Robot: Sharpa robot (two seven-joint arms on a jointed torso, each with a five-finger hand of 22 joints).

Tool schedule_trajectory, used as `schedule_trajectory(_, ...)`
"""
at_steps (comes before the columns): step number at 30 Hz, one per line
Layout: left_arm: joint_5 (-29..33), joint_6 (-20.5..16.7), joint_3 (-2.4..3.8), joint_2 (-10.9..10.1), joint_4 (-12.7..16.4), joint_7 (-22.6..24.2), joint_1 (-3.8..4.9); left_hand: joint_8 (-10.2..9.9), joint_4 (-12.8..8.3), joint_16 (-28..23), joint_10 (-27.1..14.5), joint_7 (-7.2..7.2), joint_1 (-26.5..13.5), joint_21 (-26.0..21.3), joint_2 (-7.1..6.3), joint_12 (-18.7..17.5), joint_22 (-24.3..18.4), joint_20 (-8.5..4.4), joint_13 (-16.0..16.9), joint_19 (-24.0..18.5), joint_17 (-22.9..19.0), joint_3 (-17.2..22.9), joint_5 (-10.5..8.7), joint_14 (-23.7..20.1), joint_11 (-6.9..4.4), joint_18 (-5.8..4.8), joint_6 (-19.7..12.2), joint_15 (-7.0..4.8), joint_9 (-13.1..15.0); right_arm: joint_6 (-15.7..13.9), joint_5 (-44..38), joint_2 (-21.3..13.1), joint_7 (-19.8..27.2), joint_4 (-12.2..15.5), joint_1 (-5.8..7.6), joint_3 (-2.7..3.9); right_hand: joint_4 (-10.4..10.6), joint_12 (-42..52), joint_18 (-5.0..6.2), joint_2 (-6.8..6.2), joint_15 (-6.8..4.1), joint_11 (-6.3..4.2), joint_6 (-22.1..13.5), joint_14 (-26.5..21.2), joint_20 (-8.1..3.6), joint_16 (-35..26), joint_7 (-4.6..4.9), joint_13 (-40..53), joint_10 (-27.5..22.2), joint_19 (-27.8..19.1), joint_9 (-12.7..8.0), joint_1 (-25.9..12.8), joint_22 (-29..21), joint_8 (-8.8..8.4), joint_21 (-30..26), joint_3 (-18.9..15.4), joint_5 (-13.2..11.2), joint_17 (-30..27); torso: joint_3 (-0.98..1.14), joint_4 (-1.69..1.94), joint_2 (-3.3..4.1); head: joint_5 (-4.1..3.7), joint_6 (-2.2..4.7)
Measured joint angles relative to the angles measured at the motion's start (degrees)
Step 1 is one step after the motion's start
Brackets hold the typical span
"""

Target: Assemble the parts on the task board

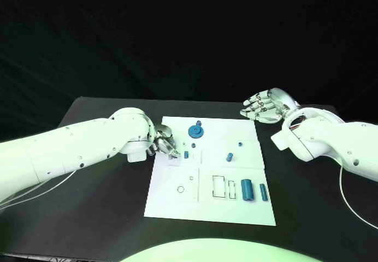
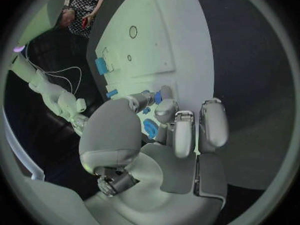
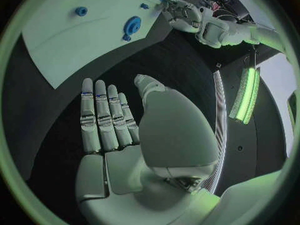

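The left hand (image 1: 163, 143) sits at the left edge of the white board (image 1: 211, 210), middle left of the head picture; its fingers curl down onto a small blue peg (image 1: 187, 155) standing in the board, and the wrist picture shows thumb and finger pinching that peg (image 2: 159, 96); the right hand (image 1: 264, 105) hangs over the black table (image 1: 94, 218) at upper right, flat, fingers straight and slightly apart, holding nothing; on the board, a blue gear (image 1: 194, 131) lies near the top, a short peg (image 1: 229, 158) right of centre, and two blue cylinders (image 1: 247, 190) lower right.
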Motion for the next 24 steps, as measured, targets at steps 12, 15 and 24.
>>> schedule_trajectory(12,-0.22,0.2,0.01,0.43,-0.59,-0.08,0.02,0.32,-4.41,0.0,0.44,-0.4,-4.15,0.0,-0.75,0.0,-0.15,0.0,0.43,0.0,0.05,3.59,-0.44,0.0,-0.01,0.0,1.0,0.0,-0.16,0.0,0.0,-0.06,0.0,0.03,0.0,0.0,0.0,0.0,0.0,0.0,0.0,0.0,0.0,0.0,0.0,-0.03,0.0,0.0,0.0,0.0,0.0,0.0,0.0,0.0,0.0,0.0,0.0,0.0,0.02,-0.02,0.01,-0.09,-0.1)
schedule_trajectory(15,-0.23,0.25,0.01,0.53,-0.78,-0.12,0.02,0.1,-4.82,0.0,0.44,-0.68,-4.98,0.0,-1.32,0.0,-0.15,0.0,0.45,0.0,0.04,3.18,-0.44,0.0,-0.01,0.0,1.31,0.0,-0.23,0.0,0.0,-0.06,0.0,0.04,0.0,0.0,0.0,0.0,0.0,0.0,0.0,0.0,0.0,0.0,0.0,-0.03,0.0,0.0,0.0,0.0,0.0,0.0,0.0,0.0,0.0,0.0,0.0,0.0,0.02,-0.02,0.01,-0.12,-0.12)
schedule_trajectory(24,-0.22,0.65,0.04,0.84,-1.31,-0.16,0.05,0.07,-5.94,0.0,0.64,-0.87,-5.95,0.0,-1.87,0.0,-0.22,0.0,0.59,0.0,0.04,2.77,-0.44,0.0,-0.2,0.0,1.53,0.0,-0.44,0.01,0.0,-0.06,-0.01,0.03,0.0,0.0,0.0,0.0,0.0,0.0,0.0,0.0,0.0,0.0,0.0,-0.03,0.0,0.0,0.0,0.0,0.01,0.0,0.01,0.0,0.0,0.0,0.0,0.01,0.02,-0.01,-0.01,-0.12,-0.14)
